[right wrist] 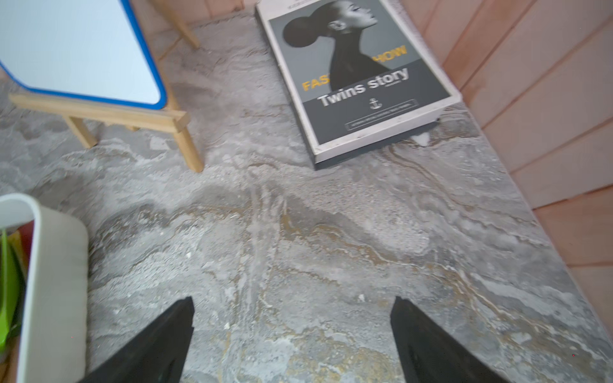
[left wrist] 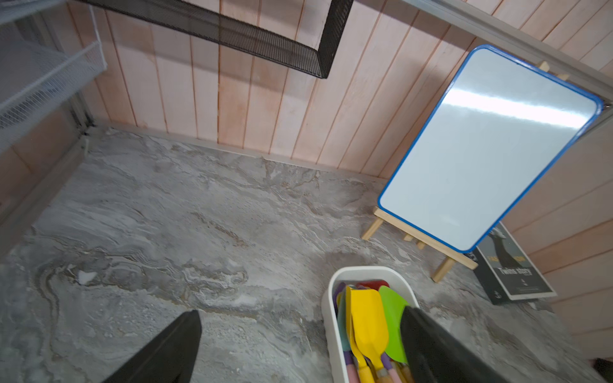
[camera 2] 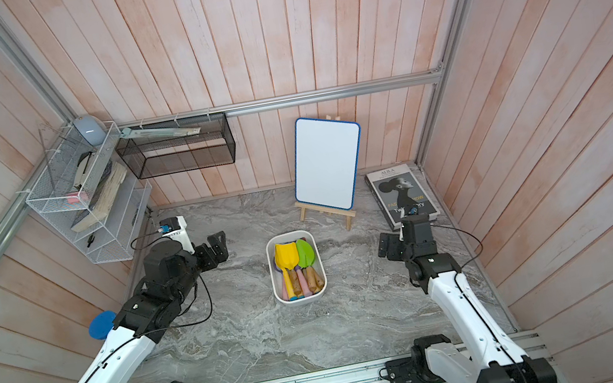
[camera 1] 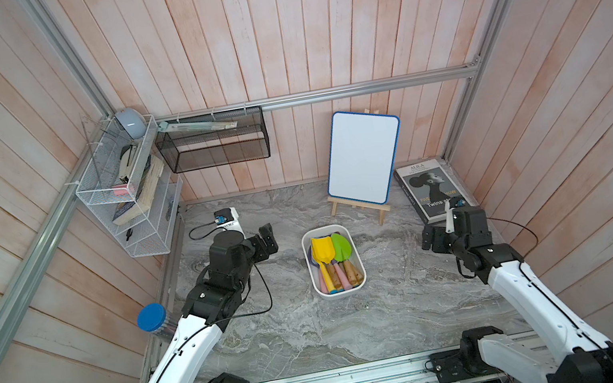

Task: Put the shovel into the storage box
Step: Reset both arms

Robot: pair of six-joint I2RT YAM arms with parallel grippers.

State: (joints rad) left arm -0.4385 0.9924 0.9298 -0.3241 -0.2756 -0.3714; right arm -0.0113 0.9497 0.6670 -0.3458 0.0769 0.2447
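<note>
Two shovels are made out inside the white rounded plastic storage box (camera 1: 340,295) at mid-table: a yellow-bladed shovel (camera 1: 324,255) and a green-bladed shovel (camera 1: 342,246), laid side by side, blades toward the back wall. More are stacked beneath; only slivers of purple and red blade and pink handle ends are exposed, so the count cannot be told. Left gripper (left wrist: 300,311) is released, fingers spread wide, nothing between them; one finger (left wrist: 431,345) covers part of the green blade in the left wrist view. Right gripper (right wrist: 293,300) is likewise released and empty, over bare grey marble-patterned tabletop (right wrist: 298,232). Both are held well apart from the box, one per side. The box is cut off at the frame edge in the right wrist view.
</note>
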